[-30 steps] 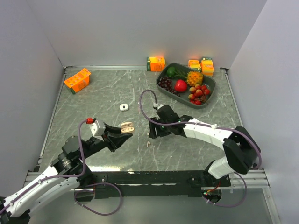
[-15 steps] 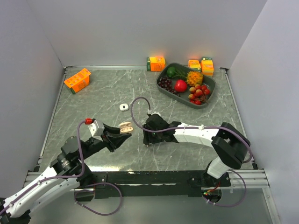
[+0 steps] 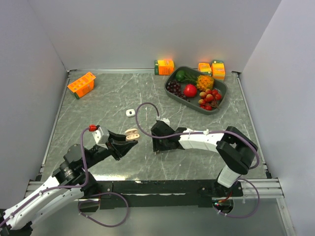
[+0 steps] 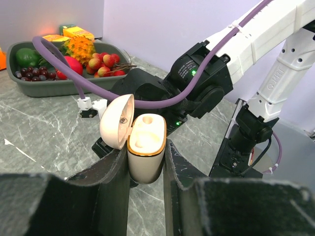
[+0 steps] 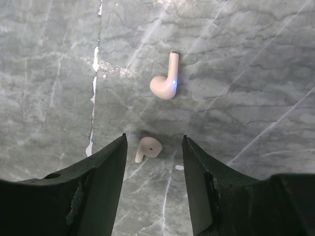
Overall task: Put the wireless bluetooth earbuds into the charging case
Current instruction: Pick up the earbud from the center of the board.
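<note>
**Item 1: left pincer** [image 4: 146, 164]. Its fingers are pressing on both flanks of the beige charging case [image 4: 145, 150], pinching it by the lower body.
- The case is standing upright between the fingers, with its long axis running vertically in the wrist view and its mouth facing up.
- The lid is hanging open on its hinge and leaning off to one side. Two sockets are showing in the body.

**Item 2: right pincer** [image 5: 153, 140]. Its jaws are standing spread as it hangs low over the grey marbled bench [image 5: 246, 73] with the fingers pointing down at it.

**Item 3: near earbud** [image 5: 147, 149], beige. It is lying flat on the bench between the right pincer's fingertips, with a gap showing on either side.
- Its long axis is running on a slant.
- The stem is pointing back toward the wrist and toward the finger on the view's left side, and the bulb is facing outward.

**Item 4: far earbud** [image 5: 165, 84], beige. It is lying just beyond the right pincer's fingertips, apart from the near one. Its stem is pointing away from the pincer, and its bulb is sitting at the nearer end.

**Item 5: sundries.**
- A small white case [image 3: 130, 112] is resting beyond the left pincer.
- A fruit tray [image 3: 217, 109] is sitting well beyond the right pincer.
</note>
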